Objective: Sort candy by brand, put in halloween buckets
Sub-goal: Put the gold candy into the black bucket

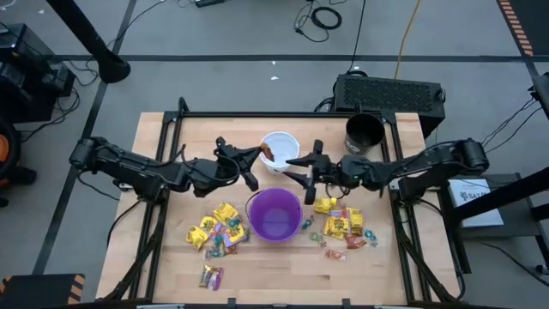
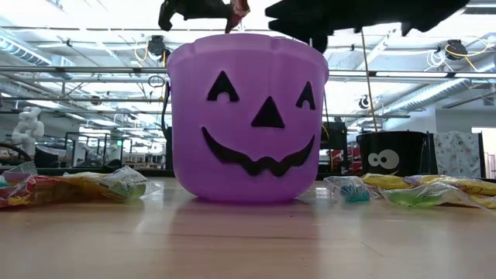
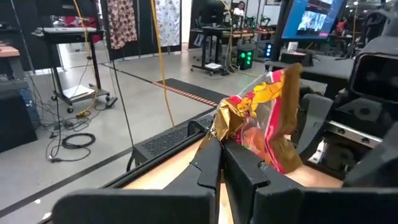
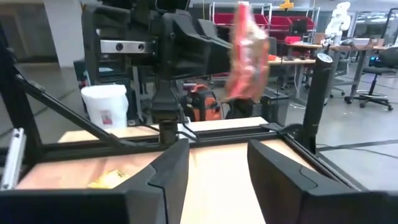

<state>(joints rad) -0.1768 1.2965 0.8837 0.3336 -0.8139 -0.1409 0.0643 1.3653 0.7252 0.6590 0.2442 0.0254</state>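
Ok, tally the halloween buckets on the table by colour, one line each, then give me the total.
White bucket: 1
Purple bucket: 1
Black bucket: 1
Total: 3 buckets

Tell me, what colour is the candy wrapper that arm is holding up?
Red and gold wrapper, shown best in the left wrist view.

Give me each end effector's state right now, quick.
Left end effector: closed on an orange-red candy packet, above the white bucket.
Right end effector: open, empty.
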